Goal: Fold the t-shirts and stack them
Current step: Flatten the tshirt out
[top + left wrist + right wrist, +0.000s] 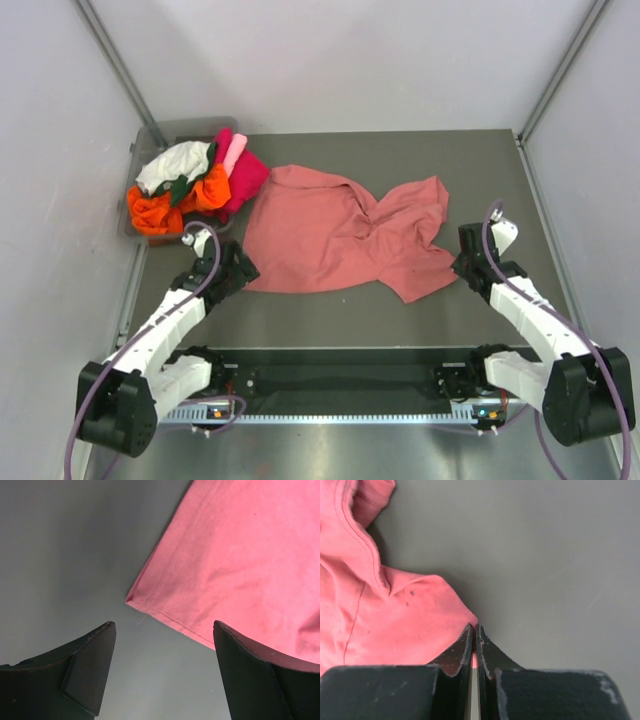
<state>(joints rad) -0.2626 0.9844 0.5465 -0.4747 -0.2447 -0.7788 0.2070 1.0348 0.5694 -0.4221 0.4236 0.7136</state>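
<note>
Right wrist showed your right gripper (474, 629) clamped on the salmon t-shirt (395, 625), left wrist your left gripper (164, 626) gaping beside its hem corner, presumably for spreading.

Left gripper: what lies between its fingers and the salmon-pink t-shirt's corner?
Only bare grey table. The left wrist view shows the open left gripper just short of the hem corner of the salmon-pink t-shirt.

The grey table (360, 315) bears a rumpled salmon-pink t-shirt (320, 235) and, far left, a bin (160, 132) of heaped t-shirts (190, 185).
</note>
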